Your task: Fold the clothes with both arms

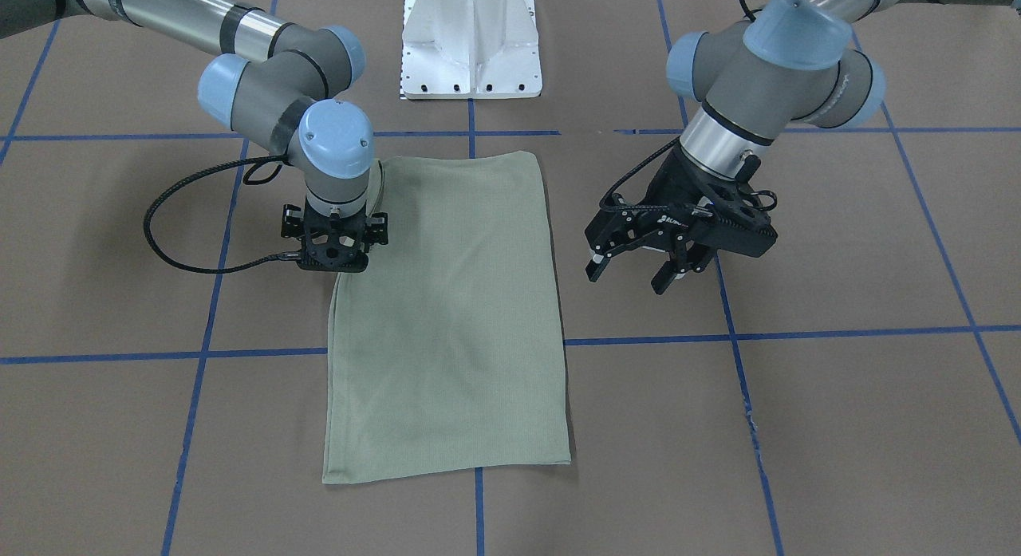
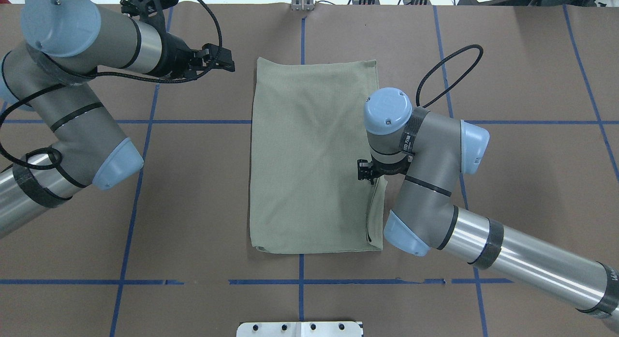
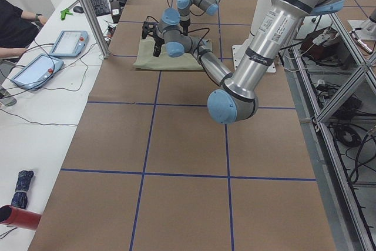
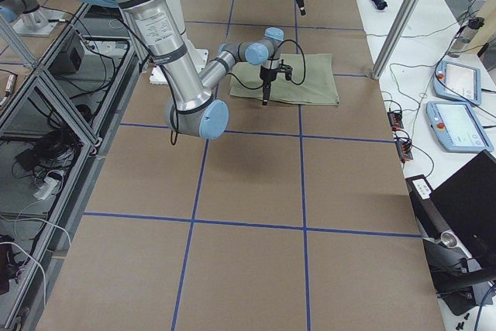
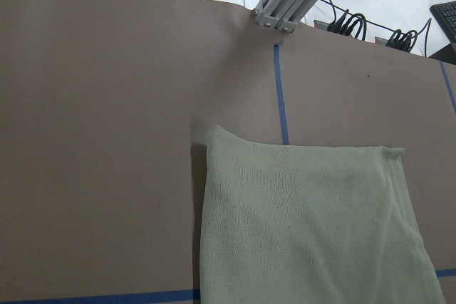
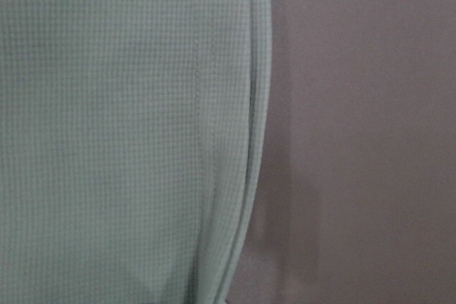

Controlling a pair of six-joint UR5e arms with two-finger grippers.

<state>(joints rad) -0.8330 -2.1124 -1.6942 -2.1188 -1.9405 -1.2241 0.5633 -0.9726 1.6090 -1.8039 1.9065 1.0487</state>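
Sage-green ribbed knit shirt [image 6: 107, 119] filled the right wrist camera, its layered side edge running just beside bare brown paper-covered table [image 6: 370, 176]. That closeness suggested the black right gripper [image 1: 335, 257] was set straight down over this edge to pin or pick the stacked layers. Its fingers were parted beneath the wrist. The shirt lay flat as a smooth upright rectangle at the table's middle, sleeves tucked out of sight, straddling a blue tape line [image 1: 239, 353]. It looked ready for one more fold across its length. The black left gripper [image 1: 630, 277] hung above the table, apart from the shirt's opposite long edge, fingers spread and holding nothing. It was probably kept clear until the other side was secured, its camera aimed at the shirt's far corners.
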